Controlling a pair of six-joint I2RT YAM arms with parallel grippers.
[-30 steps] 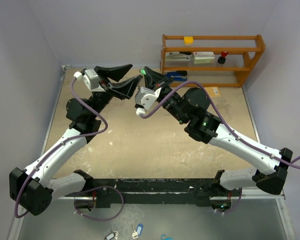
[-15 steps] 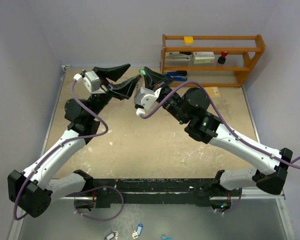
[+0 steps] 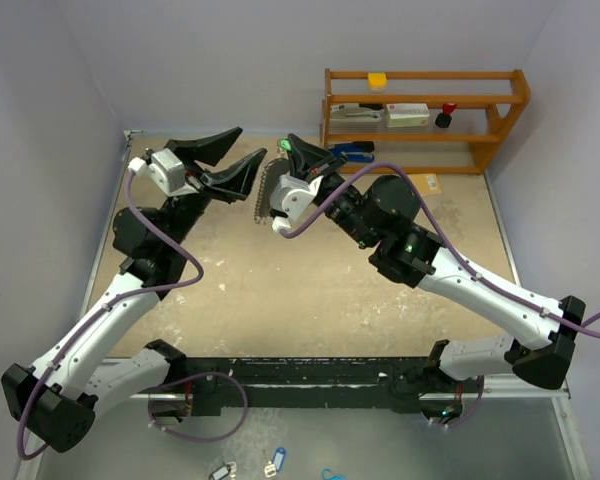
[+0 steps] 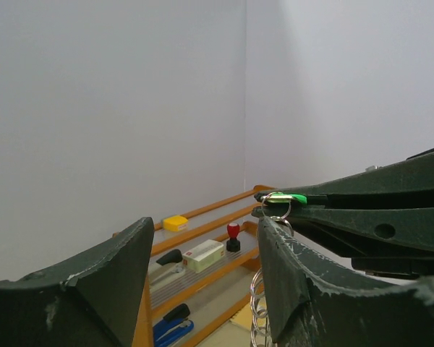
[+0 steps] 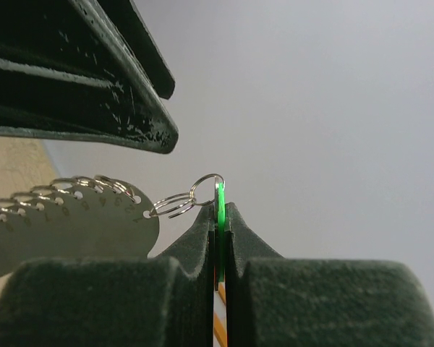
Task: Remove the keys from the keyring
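surroundings first. a wooden shelf (image 3: 425,138) sits in the upper right of the top view, at the far edge of the table (image 3: 310,280). on it i read a yellow block (image 3: 378,80), a white box (image 3: 407,113), a red stamp (image 3: 447,115) and a blue stapler (image 3: 355,150). blue-tagged keys (image 3: 273,462) lie at the bottom edge of the frame, below the arm bases, well apart from the work.

both arms meet in the upper middle of the top view. the left gripper (image 3: 250,146) stands parted with nothing between its fingers. its lower tip is just beside the grey plate; i cannot tell whether they touch. in the right wrist view a left finger (image 5: 79,65) fills the upper left, above the hanging metal and apart from it.

the right gripper (image 3: 290,147) is clamped on the key (image 3: 285,146) by its pale-green tag. in the right wrist view the tag is edge-on, a thin upright green line between the pads, poking up past the tips. in the left wrist view its long axis is level, pointing to frame left. the keyring (image 5: 195,194) threads the tag's end. a flat grey plate edged with silver wire rings hangs from there, long axis running down the frame toward the table. in the left wrist view the plate's lower part is partly hidden behind my own finger.
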